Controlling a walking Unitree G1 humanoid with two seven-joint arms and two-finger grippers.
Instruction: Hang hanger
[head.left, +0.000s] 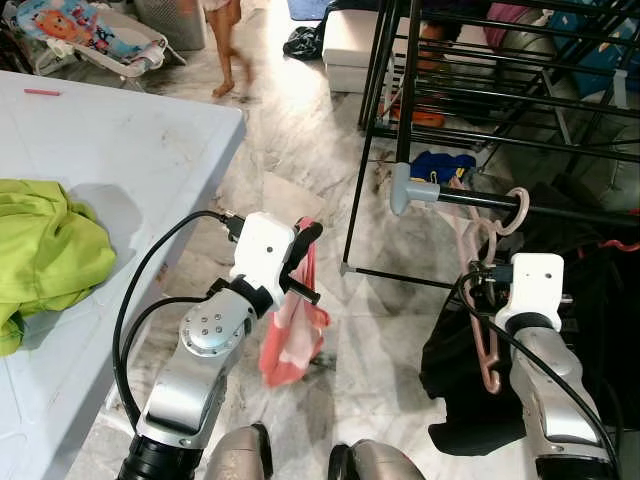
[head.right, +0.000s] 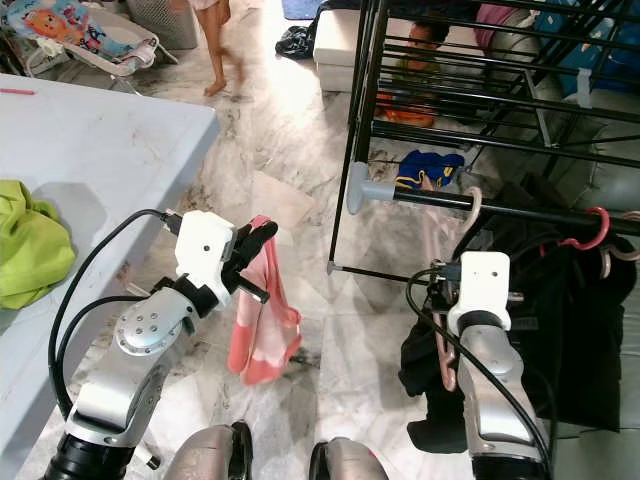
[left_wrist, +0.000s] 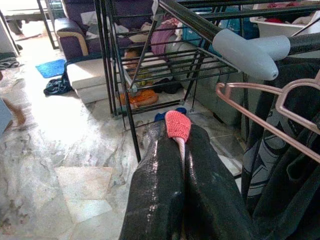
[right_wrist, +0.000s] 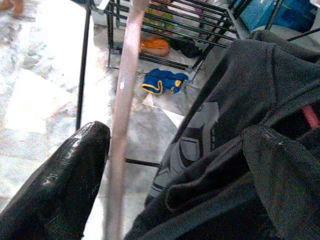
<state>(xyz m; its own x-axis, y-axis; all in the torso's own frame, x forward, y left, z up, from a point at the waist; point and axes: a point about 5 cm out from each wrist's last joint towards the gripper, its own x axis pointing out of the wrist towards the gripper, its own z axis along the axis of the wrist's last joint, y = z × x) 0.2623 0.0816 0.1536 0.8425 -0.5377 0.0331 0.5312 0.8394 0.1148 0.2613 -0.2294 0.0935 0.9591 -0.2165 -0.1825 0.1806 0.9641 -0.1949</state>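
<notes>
Pink hanger (head.left: 487, 300) hooked on rack rail (head.left: 520, 208), right claw (right_wrist: 165, 165) spread, left claw (left_wrist: 184, 175) pinching pink cloth (head.left: 292, 330)

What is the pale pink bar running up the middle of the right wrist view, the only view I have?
Observer: It's a pink hanger. Its hook sits over the rack's black rail, just past the grey end cap, and the right hand is at it below the hook.
Operator: Is the left arm idle?
Observer: No. The left hand is shut on a pink cloth that hangs down above the marble floor.
Operator: Any other laundry nearby?
Observer: A lime-green garment lies on the white table on the robot's left.
</notes>
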